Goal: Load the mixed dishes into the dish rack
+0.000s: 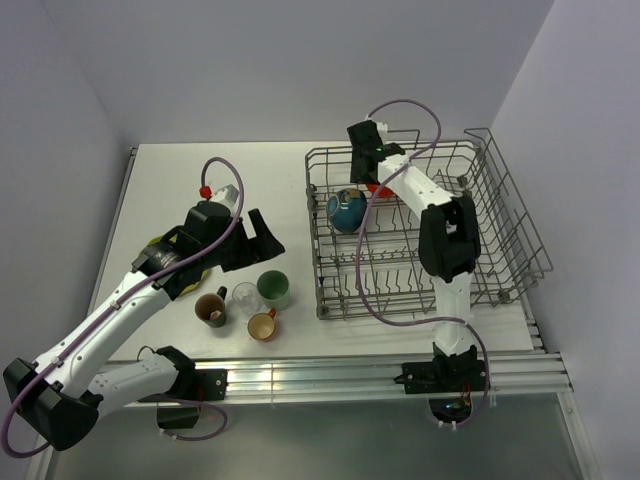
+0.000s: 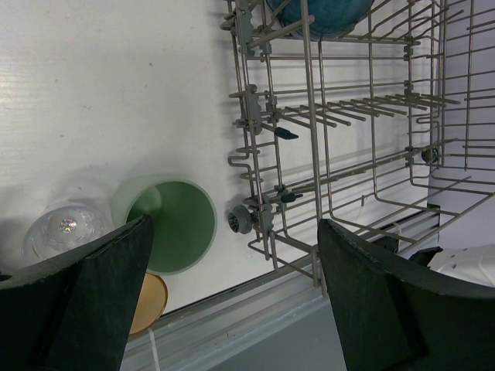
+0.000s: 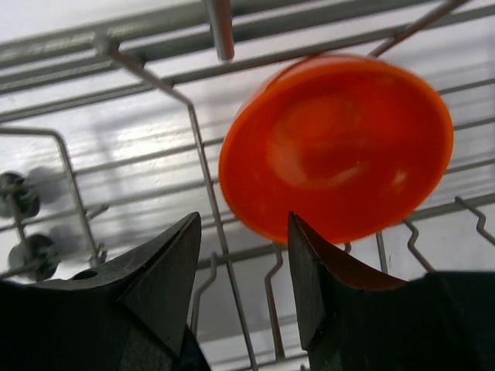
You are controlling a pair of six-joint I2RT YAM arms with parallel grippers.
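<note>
Closely, right gripper (image 3: 244, 220) hovers at orange-red bowl (image 3: 340, 147); jaws apart.

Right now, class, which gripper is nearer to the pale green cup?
Left. The left gripper hangs open high up behind the pale green cup; the right gripper is far off inside the dish rack, by the orange-red bowl.

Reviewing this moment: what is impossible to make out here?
Yellow-green plate: top view, mostly under the left arm.
Orange-red bowl: right wrist view, blurred; its seating in the dish rack is unclear.
Blue bowl: left wrist view, cut off by the top edge.
Small orange cup: left wrist view, partly behind a finger.
</note>
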